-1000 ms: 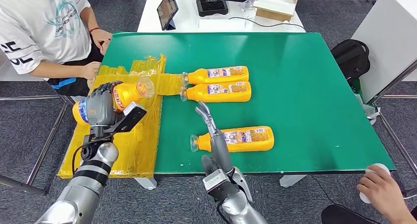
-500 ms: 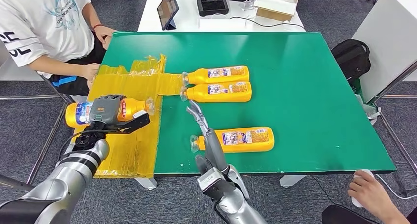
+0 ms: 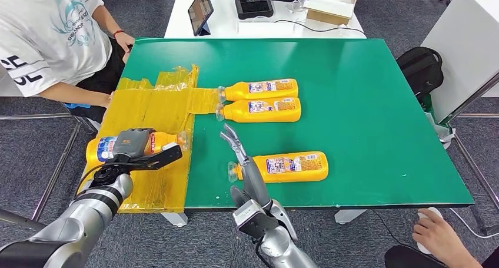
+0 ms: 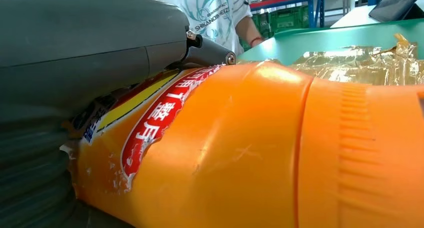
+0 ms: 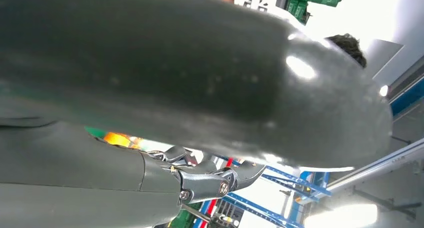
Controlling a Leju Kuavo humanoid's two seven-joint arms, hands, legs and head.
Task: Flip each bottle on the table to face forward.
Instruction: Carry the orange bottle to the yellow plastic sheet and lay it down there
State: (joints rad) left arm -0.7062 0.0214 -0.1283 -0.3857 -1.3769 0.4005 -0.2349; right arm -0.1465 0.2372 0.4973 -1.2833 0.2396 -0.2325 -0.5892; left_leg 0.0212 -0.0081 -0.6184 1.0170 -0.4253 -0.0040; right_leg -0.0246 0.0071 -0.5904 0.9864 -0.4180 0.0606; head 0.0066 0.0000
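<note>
Right wrist view gives me almost nothing: the grey cover of the right robot hand (image 5: 200, 87) blocks it, with just a sliver of orange showing past the fingers. From the head view I can see that right robot hand (image 3: 238, 147) with fingers extended and apart, holding nothing, raised just beside the cap end of the near bottle (image 3: 281, 166) lying on the green bench (image 3: 365, 103). The left robot hand (image 3: 130, 144) grips the held bottle (image 3: 106, 148) around its middle, lying sideways over the yellow sheet (image 3: 159, 103) at the bench's left edge; its label is partly hidden by the fingers. Two far bottles (image 3: 259, 90) lie side by side mid-bench.
</note>
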